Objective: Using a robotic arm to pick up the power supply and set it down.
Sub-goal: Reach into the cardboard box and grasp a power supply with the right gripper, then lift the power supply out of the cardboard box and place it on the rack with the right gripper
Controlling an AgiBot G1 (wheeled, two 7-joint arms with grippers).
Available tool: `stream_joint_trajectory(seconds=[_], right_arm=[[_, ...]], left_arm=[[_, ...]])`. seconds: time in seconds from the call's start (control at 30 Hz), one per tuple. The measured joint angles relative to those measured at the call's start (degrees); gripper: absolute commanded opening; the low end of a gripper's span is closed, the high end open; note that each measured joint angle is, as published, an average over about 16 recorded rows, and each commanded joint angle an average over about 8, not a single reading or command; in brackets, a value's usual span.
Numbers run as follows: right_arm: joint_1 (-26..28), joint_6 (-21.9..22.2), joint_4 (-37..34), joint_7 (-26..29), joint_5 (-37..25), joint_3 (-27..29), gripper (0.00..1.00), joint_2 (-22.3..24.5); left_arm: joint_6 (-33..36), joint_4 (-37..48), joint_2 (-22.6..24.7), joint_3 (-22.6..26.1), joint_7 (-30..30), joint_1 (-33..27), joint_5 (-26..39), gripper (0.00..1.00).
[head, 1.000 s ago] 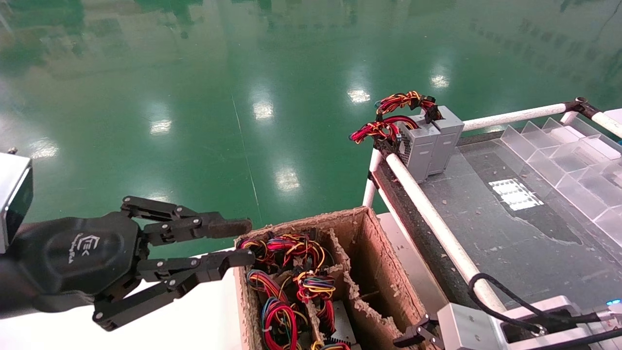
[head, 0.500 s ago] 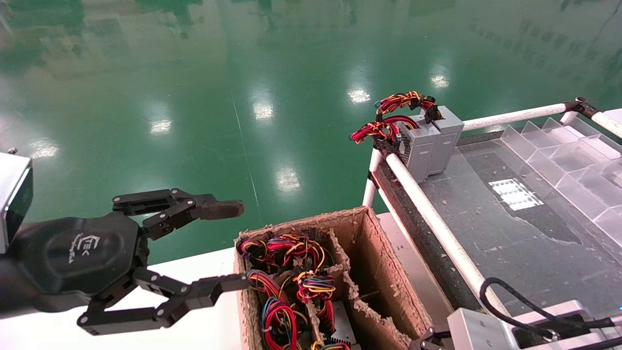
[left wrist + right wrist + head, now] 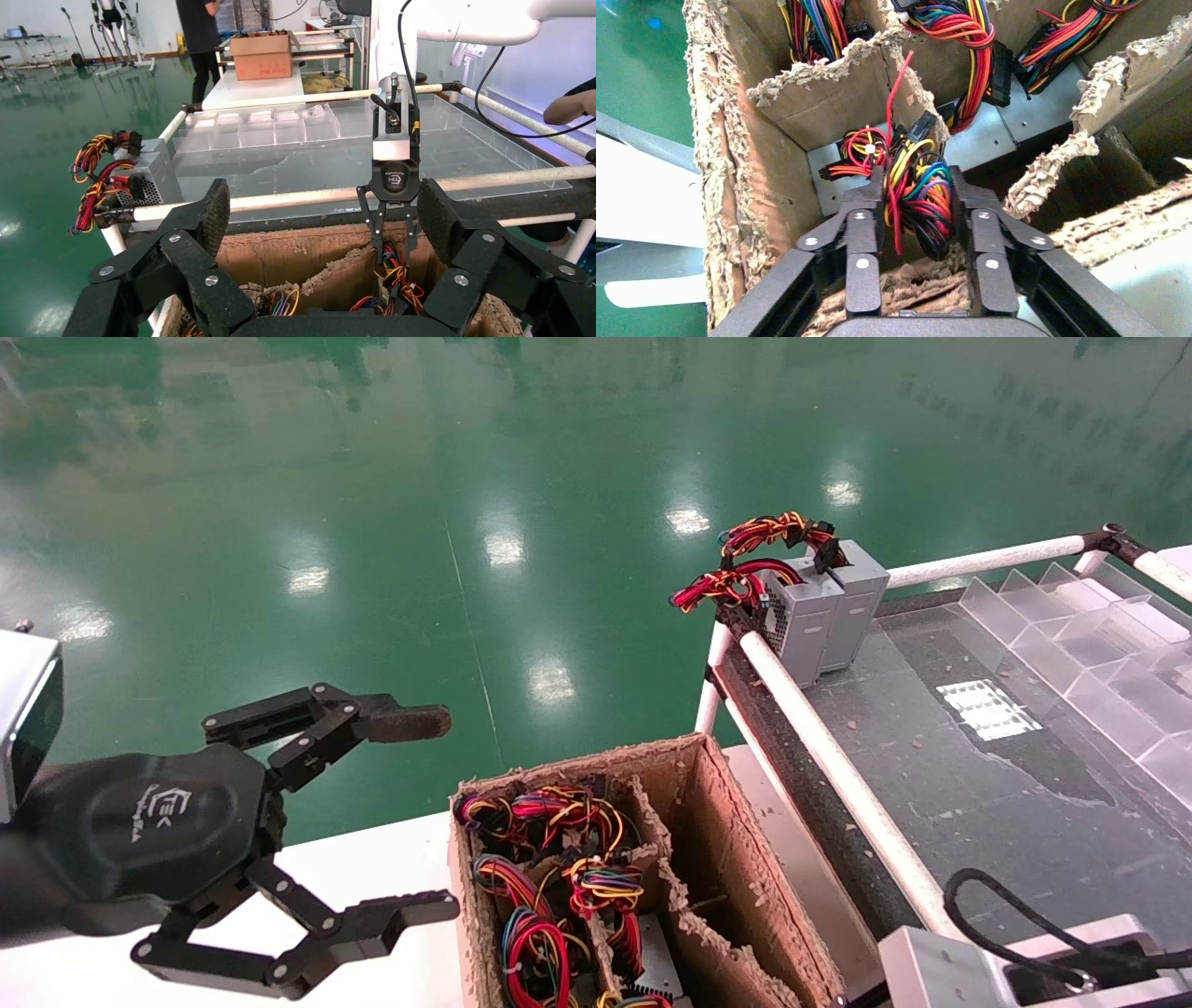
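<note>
Right wrist view: right gripper [image 3: 916, 210] pinches wire bundle [image 3: 916, 189] of power supply [image 3: 838, 165] inside cardboard box [image 3: 729, 175]. Unit prob heavy, wires floppy; grab metal case. Left gripper [image 3: 424, 812] spread, idle beside box.

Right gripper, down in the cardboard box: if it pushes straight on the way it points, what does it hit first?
Most likely the wire bundle sitting between the right gripper fingers, then the grey power supply beneath it. Depth there is hard to judge.
</note>
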Motion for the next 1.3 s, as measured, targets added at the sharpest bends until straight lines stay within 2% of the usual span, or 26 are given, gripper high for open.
stream_joint_trajectory(seconds=[0.67,1.3], right_arm=[[-0.6,0.7,0.5,-1.3,4.4,-1.8,0.0,2.2],[-2.1,3.7,5.1,-2.9,12.8,1.7,0.0,7.5]], left_arm=[[0.0,0.0,0.0,0.0,0.0,0.0,0.0,1.0],[0.0,0.0,0.0,0.0,0.0,0.0,0.0,1.0]])
